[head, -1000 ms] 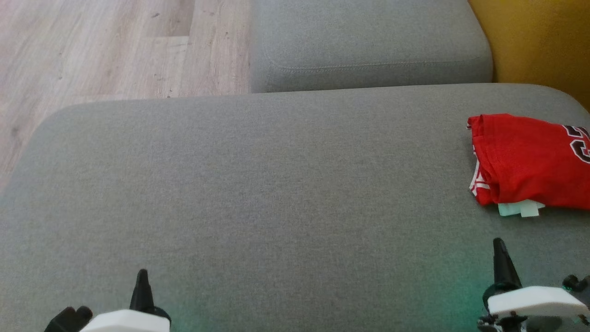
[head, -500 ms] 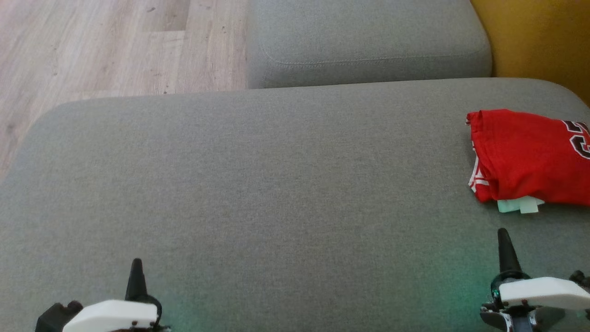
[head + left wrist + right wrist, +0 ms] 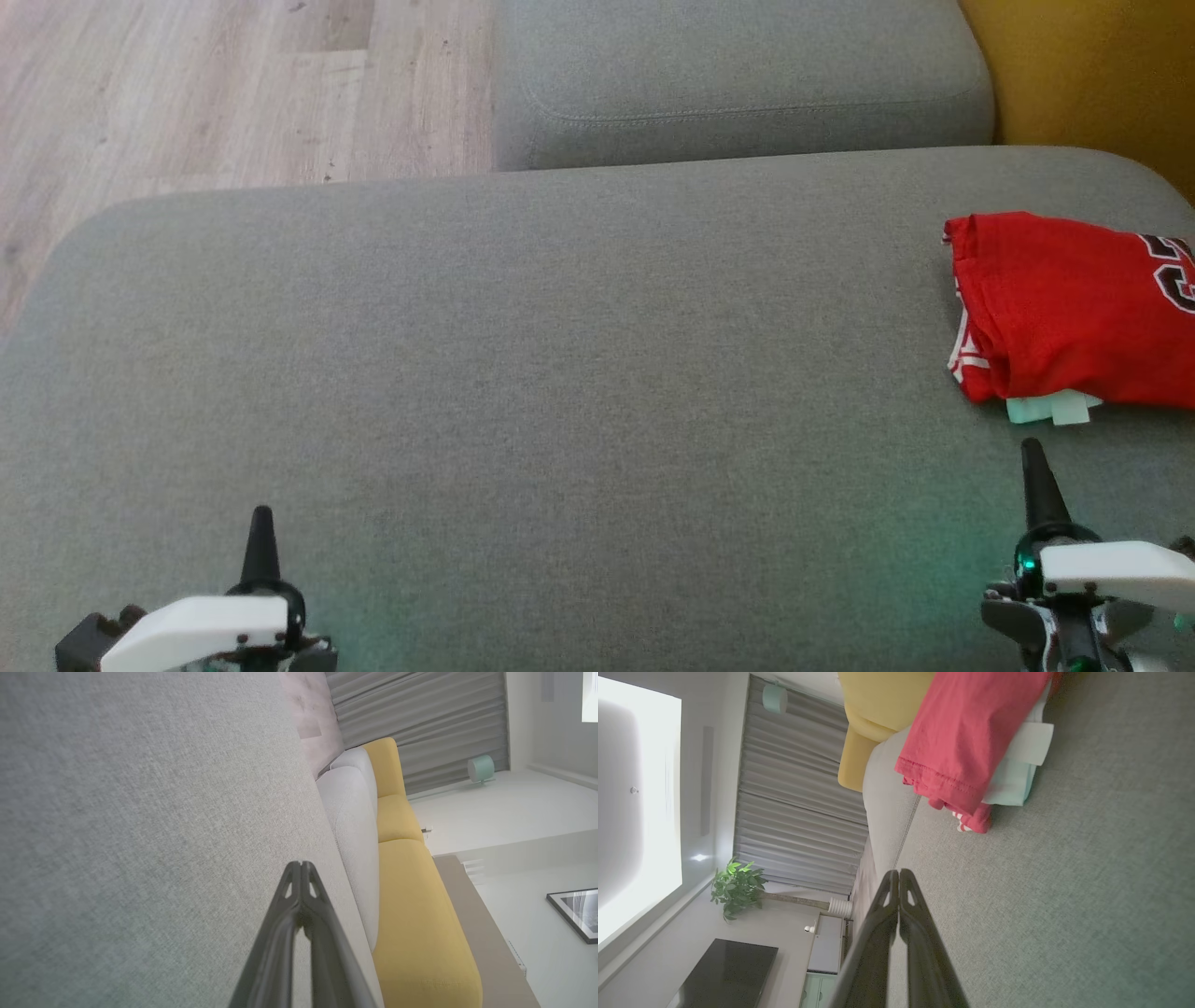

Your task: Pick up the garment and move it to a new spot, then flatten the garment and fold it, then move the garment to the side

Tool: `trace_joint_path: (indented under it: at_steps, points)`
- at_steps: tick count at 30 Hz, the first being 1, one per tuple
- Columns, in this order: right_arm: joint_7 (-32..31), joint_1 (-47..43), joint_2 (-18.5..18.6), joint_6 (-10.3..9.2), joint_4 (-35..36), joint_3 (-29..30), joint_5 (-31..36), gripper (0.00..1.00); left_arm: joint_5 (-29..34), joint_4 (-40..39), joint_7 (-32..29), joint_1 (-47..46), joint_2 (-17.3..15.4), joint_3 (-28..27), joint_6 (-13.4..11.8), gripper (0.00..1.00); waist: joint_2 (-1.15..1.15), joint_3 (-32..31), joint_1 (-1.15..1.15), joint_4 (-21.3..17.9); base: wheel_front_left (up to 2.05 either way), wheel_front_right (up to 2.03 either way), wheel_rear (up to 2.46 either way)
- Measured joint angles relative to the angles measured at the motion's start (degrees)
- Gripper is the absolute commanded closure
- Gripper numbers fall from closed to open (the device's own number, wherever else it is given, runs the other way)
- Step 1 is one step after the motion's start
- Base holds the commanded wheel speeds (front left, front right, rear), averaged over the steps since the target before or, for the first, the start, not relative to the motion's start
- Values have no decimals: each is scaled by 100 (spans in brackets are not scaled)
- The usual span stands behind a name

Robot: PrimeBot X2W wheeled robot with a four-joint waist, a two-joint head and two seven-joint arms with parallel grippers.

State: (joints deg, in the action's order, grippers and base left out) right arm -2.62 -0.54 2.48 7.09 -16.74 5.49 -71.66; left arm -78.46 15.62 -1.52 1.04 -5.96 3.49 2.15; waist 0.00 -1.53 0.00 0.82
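Grey seat cushion [image 3: 523, 373] serves as the surface. A folded red garment [image 3: 1064, 308] is seen at the cushion's right side; its black-and-white numerals are cut by the frame edge and cannot be read. A pale mint item [image 3: 1050, 409] is tucked under its near edge. The right claw [image 3: 1034, 467] is pinched closed and empty, just short of the garment. The left claw [image 3: 260, 527] is likewise closed and empty, over the cushion's near left. Wood floor [image 3: 187, 93] and a second grey cushion [image 3: 738, 84] lie beyond.
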Motion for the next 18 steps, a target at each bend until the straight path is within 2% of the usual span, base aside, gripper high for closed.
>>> trace_joint_path:
  at_steps: [18]
  points:
    - [-201,222,0,0,30,112,-1203,100,-818,8,-254,-224,191,-435,298,100,0,104,0,-50,0,0,0]
